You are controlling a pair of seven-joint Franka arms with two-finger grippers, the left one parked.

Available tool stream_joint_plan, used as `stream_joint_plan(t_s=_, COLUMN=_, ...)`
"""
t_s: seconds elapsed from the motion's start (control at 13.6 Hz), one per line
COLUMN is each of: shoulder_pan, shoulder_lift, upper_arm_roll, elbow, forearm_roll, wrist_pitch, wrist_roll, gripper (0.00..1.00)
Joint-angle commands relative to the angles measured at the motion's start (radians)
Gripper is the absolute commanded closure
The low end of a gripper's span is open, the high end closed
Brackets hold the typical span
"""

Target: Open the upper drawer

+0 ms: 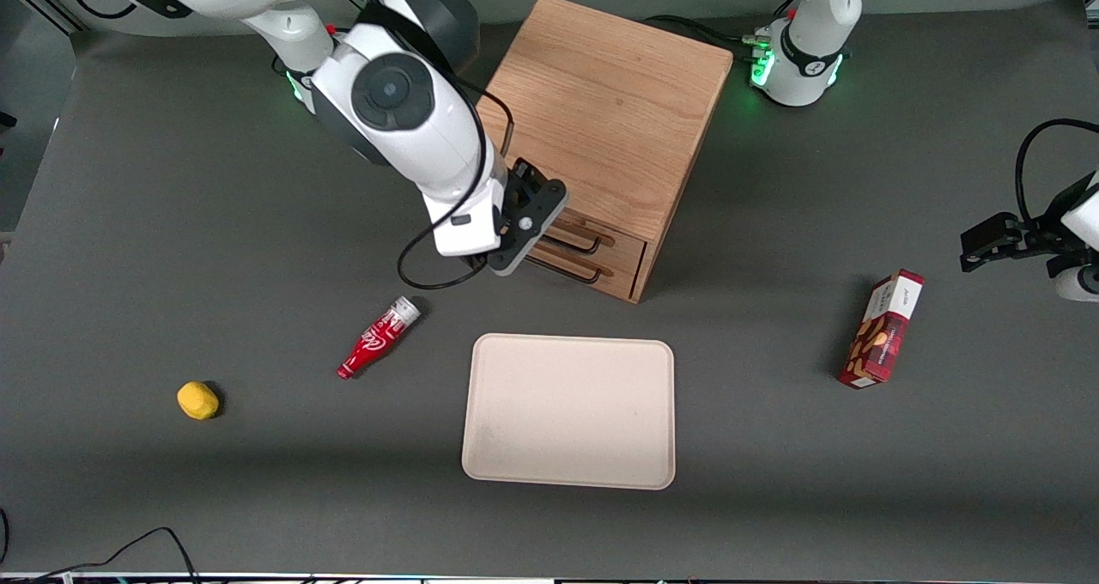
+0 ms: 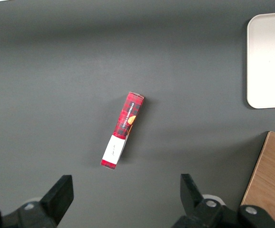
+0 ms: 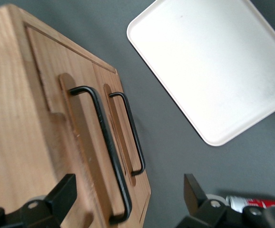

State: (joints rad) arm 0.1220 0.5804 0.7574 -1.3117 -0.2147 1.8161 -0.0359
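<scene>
A light oak cabinet (image 1: 601, 112) stands at the back middle of the table, its two drawers facing the front camera at an angle. The upper drawer (image 1: 620, 242) sits flush with the cabinet, and its black wire handle (image 1: 573, 240) runs across its front. In the right wrist view that handle (image 3: 106, 152) is the nearer, larger one, with the lower drawer's handle (image 3: 130, 133) beside it. My right gripper (image 1: 525, 234) hangs open just in front of the upper drawer. One end of the upper handle lies between the spread fingers (image 3: 63, 192) of the gripper (image 3: 128, 199), untouched.
A cream tray (image 1: 568, 412) lies in front of the cabinet, nearer the front camera. A red bottle (image 1: 378, 337) and a yellow lump (image 1: 198, 400) lie toward the working arm's end. A red snack box (image 1: 883, 330) stands toward the parked arm's end.
</scene>
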Motion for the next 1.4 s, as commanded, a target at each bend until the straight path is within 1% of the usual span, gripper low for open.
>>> stream_joint_plan(t_s=0.0, shoulder_pan=0.001, shoulder_lift=0.018, upper_arm_roll=0.01, elbow=-0.063, forearm_roll=-0.084, wrist_pitch=0.077, wrist_roll=-0.022, gripper=0.0)
stream_joint_plan(t_s=0.15, shoulder_pan=0.004, shoulder_lift=0.036, upper_arm_roll=0.008, elbow=-0.073, forearm_roll=-0.117, wrist_pitch=0.095, wrist_roll=-0.022, gripper=0.0)
stream_joint_plan(t_s=0.37, shoulder_pan=0.004, shoulder_lift=0.047, upper_arm_roll=0.007, elbow=-0.084, forearm_roll=-0.133, wrist_pitch=0.121, wrist_roll=-0.022, gripper=0.0)
stream_joint_plan(t_s=0.52, shoulder_pan=0.001, shoulder_lift=0.047, upper_arm_roll=0.007, elbow=-0.107, forearm_roll=-0.134, wrist_pitch=0.149, wrist_roll=-0.024, gripper=0.0)
stream_joint_plan(t_s=0.88, shoulder_pan=-0.007, shoulder_lift=0.056, upper_arm_roll=-0.001, elbow=-0.113, forearm_roll=-0.132, wrist_pitch=0.155, wrist_roll=-0.035, gripper=0.0)
stream_joint_plan(t_s=1.11, shoulder_pan=-0.027, shoulder_lift=0.099, upper_arm_roll=-0.001, elbow=-0.109, forearm_roll=-0.103, wrist_pitch=0.163, wrist_roll=-0.048, gripper=0.0)
stream_joint_plan(t_s=1.25, shoulder_pan=-0.039, shoulder_lift=0.102, upper_arm_roll=0.0, elbow=-0.107, forearm_roll=-0.052, wrist_pitch=0.163, wrist_roll=-0.058, gripper=0.0)
stream_joint_plan(t_s=1.33, shoulder_pan=-0.042, shoulder_lift=0.102, upper_arm_roll=0.003, elbow=-0.104, forearm_roll=-0.049, wrist_pitch=0.158, wrist_roll=-0.067, gripper=0.0)
